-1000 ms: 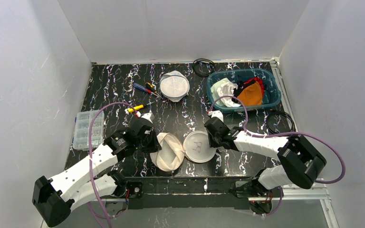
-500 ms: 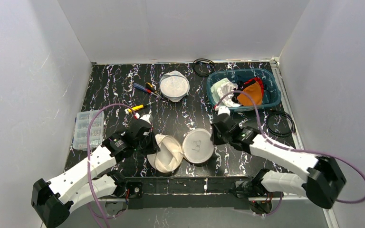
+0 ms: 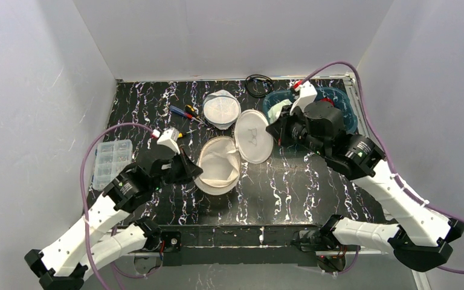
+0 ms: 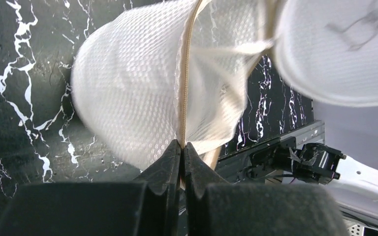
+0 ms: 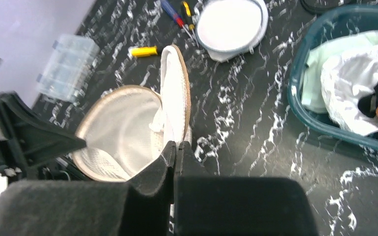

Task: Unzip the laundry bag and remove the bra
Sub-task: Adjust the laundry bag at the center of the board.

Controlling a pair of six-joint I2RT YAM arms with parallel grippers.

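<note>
The round white mesh laundry bag (image 3: pixel 219 164) hangs open like a clamshell, lifted off the black table. My left gripper (image 3: pixel 190 171) is shut on the tan zipper rim of the bowl-shaped half (image 4: pixel 138 88), fingertips pinched on the rim (image 4: pixel 182 145). My right gripper (image 3: pixel 276 132) is shut on the edge of the flat lid half (image 3: pixel 254 136), seen edge-on in the right wrist view (image 5: pixel 176 93). A pale strip of fabric (image 5: pixel 156 123) shows inside the open bag; I cannot tell whether it is the bra.
A second closed mesh bag (image 3: pixel 221 110) lies at the back centre. A teal basket (image 3: pixel 348 127) of clothes stands at the back right. Screwdrivers (image 3: pixel 184 112), a yellow tool (image 3: pixel 172 138), a clear plastic box (image 3: pixel 110 163) and a black cable loop (image 3: pixel 258 84) lie around.
Both arms have risen and carried the bag from the near edge toward the table's middle. The right arm swung up and back, pulling the lid half away from the left-held half.
</note>
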